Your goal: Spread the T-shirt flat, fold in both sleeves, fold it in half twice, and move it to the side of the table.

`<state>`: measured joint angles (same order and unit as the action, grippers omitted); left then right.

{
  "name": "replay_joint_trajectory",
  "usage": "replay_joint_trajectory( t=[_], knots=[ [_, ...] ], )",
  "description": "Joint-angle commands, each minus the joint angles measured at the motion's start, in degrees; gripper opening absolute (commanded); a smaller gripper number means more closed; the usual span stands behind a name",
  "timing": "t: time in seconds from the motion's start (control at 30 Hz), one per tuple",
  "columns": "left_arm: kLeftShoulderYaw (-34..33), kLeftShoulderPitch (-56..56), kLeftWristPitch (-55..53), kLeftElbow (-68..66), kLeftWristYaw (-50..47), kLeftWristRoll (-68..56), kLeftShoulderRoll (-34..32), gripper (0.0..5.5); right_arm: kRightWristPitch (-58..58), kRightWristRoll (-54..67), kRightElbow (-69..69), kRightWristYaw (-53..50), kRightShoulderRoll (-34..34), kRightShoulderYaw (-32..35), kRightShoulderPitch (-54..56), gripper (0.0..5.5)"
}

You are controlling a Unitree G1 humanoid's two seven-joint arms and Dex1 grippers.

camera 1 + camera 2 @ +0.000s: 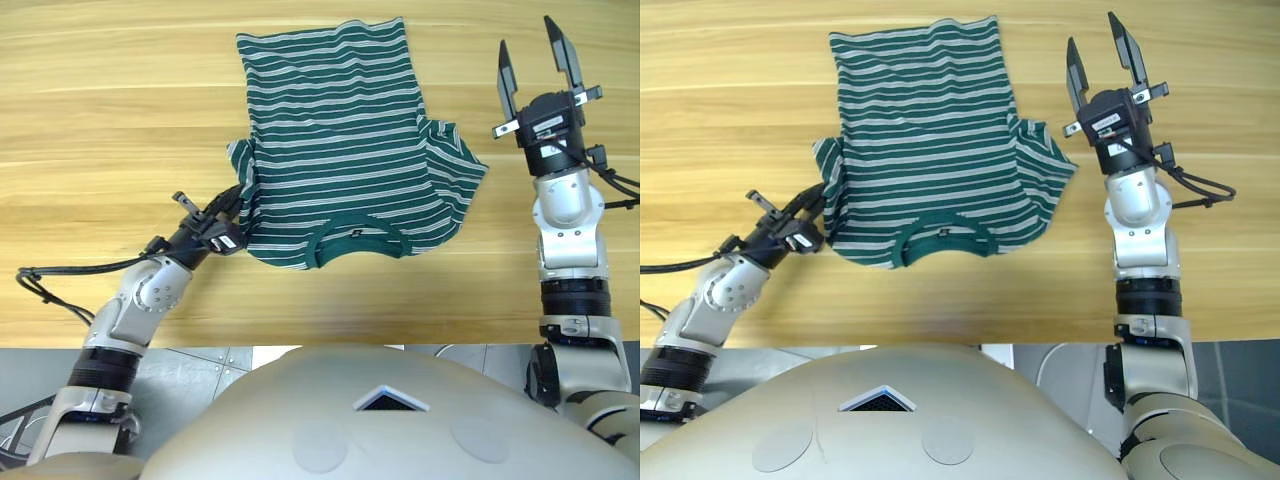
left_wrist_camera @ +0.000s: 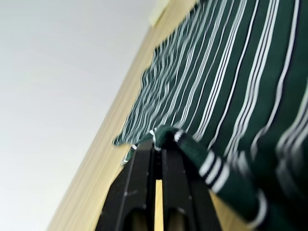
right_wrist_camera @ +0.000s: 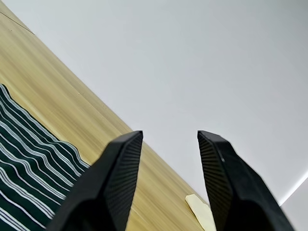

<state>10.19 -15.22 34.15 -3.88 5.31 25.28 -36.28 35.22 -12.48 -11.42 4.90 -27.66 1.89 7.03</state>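
Jaws of left gripper (image 2: 156,144) pinch the sleeve (image 1: 240,160) of the T-shirt (image 1: 335,140) at upper centre of the table (image 1: 100,100), while right gripper (image 1: 526,38) at upper right is partly open and holds nothing; that thin pinch may slip mid-fold and bunch the cloth.

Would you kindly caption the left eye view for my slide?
Left gripper pinches the striped T-shirt by its sleeve on the wooden table; right gripper hovers open beside it.

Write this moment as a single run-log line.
T-shirt: spread on table, collar toward robot | left jaws: shut on shirt's left edge | right jaws: open, beside right sleeve
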Motion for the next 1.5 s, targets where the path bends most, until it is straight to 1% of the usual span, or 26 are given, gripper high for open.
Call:
replay_joint_trajectory(
  t=[0.03, 0.1, 0.17, 0.27, 0.5, 0.6, 0.63, 0.77, 0.9, 1.03, 1.07, 1.13, 1.23, 1.33, 1.4, 1.43, 1.5],
  knots=[
    [-0.94, 1.29, 2.03, 1.94, -0.09, -2.0, 1.54, 0.0, 0.33, 0.04, -1.12, -0.43, 0.16, 0.81, 0.41, 2.13],
    [-1.23, 1.43, 2.47, 2.88, 0.56, -3.0, 1.87, 0.0, 0.57, -0.09, -1.51, -0.53, 0.2, 0.74, 0.42, 2.13],
    [0.7, 2.55, 2.22, 1.75, 2.56, -2.47, 2.26, 0.0, 0.63, -0.19, -1.51, -0.7, 0.33, 0.76, 0.41, 2.13],
    [4.07, 4.31, 0.79, -1.12, 5.08, 1.43, 2.44, 0.0, 0.74, -0.13, -1.74, -0.79, 0.35, 0.68, 0.81, 2.13],
    [8.39, 7.37, -0.86, -6.79, 8.2, 4.94, 3.11, 0.0, 0.64, -0.22, -1.42, -0.94, 0.39, 0.5, 1.06, 2.13],
    [9.65, 8.39, -0.33, -9.08, 8.31, 4.34, 3.57, 0.0, 0.77, -0.31, -1.77, -1.05, 0.43, 0.44, 1.16, 2.13],
    [9.83, 8.84, 0.0, -9.63, 8.14, 3.67, 4.0, 0.35, 0.81, -0.32, -1.96, -1.09, 0.44, 0.43, 1.25, 2.13],
    [10.94, 9.55, 1.51, -12.16, 9.67, -0.56, 5.62, 1.05, 0.87, -0.76, -2.49, -1.24, 0.68, 0.02, 1.75, 2.13],
    [11.48, 8.7, 1.98, -13.06, 10.34, -1.9, 5.71, 1.68, 0.77, -0.84, -2.55, -1.3, 0.79, -0.17, 2.21, 2.13],
    [10.44, 7.71, 2.22, -12.47, 10.09, -3.4, 5.53, 2.36, 0.72, -0.97, -2.66, -1.4, 0.91, -0.19, 2.37, 2.13],
    [9.43, 7.46, 2.03, -11.99, 9.22, -4.28, 5.91, 2.42, 0.71, -0.96, -2.65, -1.38, 0.91, -0.12, 2.38, 2.13],
    [8.04, 6.65, 2.2, -10.96, 8.67, -6.22, 6.27, 2.79, 0.64, -0.93, -2.6, -1.33, 0.94, -0.01, 2.48, 2.13],
    [6.86, 4.91, 3.5, -9.03, 9.0, -8.99, 6.25, 2.79, 0.65, -0.82, -2.75, -1.34, 0.85, 0.23, 2.62, 2.13],
    [2.58, 5.07, 4.76, -5.71, 6.43, -11.67, 7.07, 2.79, 0.64, -0.9, -3.12, -1.55, 0.96, 0.31, 3.0, 2.13],
    [0.81, 5.22, 5.43, -3.07, 6.86, -15.58, 7.76, 2.79, 0.64, -1.06, -3.44, -1.73, 1.2, 0.18, 3.38, 2.13],
    [1.15, 4.56, 5.61, -1.82, 8.2, -17.52, 7.73, 2.79, 0.66, -1.09, -3.63, -1.84, 1.27, 0.2, 3.58, 2.13],
    [4.77, 1.52, 6.03, -1.17, 13.18, -19.97, 7.05, 2.79, 0.62, -1.1, -3.88, -2.07, 1.3, 0.32, 4.01, 2.13]
  ],
)
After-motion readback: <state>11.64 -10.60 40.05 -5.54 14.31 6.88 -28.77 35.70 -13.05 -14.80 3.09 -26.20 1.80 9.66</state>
